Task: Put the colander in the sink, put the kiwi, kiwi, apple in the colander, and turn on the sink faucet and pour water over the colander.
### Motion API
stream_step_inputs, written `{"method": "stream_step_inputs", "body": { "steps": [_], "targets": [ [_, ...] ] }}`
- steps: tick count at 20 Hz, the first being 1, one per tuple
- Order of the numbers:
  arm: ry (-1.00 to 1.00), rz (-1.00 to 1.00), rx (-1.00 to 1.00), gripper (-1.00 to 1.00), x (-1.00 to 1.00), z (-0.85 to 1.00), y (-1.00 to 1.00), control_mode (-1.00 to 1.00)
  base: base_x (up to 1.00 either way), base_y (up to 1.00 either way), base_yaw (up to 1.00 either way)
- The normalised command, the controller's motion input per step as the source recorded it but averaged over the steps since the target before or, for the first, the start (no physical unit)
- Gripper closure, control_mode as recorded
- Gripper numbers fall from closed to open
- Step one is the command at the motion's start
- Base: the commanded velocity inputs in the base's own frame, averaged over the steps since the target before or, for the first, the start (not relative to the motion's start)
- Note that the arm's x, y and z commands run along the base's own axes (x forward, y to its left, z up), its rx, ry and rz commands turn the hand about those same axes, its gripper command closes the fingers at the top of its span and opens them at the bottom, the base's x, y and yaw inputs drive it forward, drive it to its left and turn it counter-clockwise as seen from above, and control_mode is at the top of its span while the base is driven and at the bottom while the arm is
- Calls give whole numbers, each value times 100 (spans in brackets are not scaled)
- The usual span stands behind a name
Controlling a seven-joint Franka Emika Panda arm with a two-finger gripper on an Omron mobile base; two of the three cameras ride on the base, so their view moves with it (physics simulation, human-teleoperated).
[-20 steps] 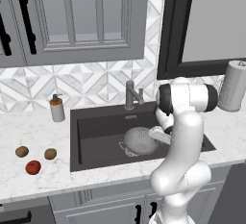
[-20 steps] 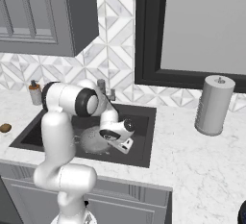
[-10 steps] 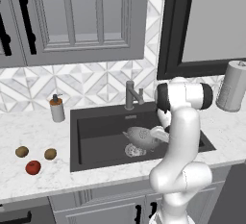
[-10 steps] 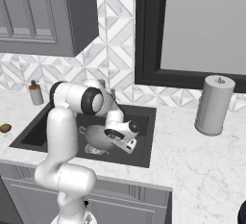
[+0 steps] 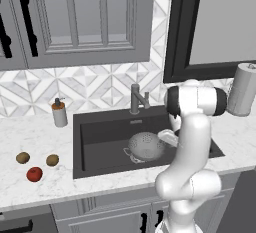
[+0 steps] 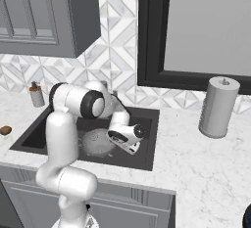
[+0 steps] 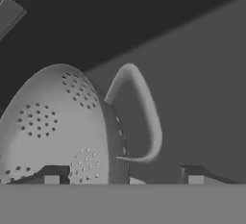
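Your claw [image 7: 125, 177] stands released, its fingertips spread on either side of the colander [image 5: 146, 144] and its loop handle. The colander lies tilted in the sink [image 5: 100, 142], while both kiwis [image 5: 23, 157] and the apple [image 5: 34, 174] sit on the counter [image 5: 30, 137] left of it.

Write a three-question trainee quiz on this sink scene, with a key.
1. True or false: the colander is in the sink.
2. How many fruits lie on the counter left of the sink?
3. Which fruit lies nearest the counter's front edge? A. the apple B. a kiwi C. the other kiwi

Key: 1 true; 2 three; 3 A.
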Motion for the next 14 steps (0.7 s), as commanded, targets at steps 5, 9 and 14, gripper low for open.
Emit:
{"method": "stream_step_inputs", "body": {
  "steps": [5,9,14],
  "targets": [
    [-11,0,6,-100,-29,66,0,-100,0,0,0],
    [-1,-2,0,-100,-31,100,0,-100,0,0,0],
    [1,-1,0,-100,-34,100,0,-100,0,0,0]
  ]
}}
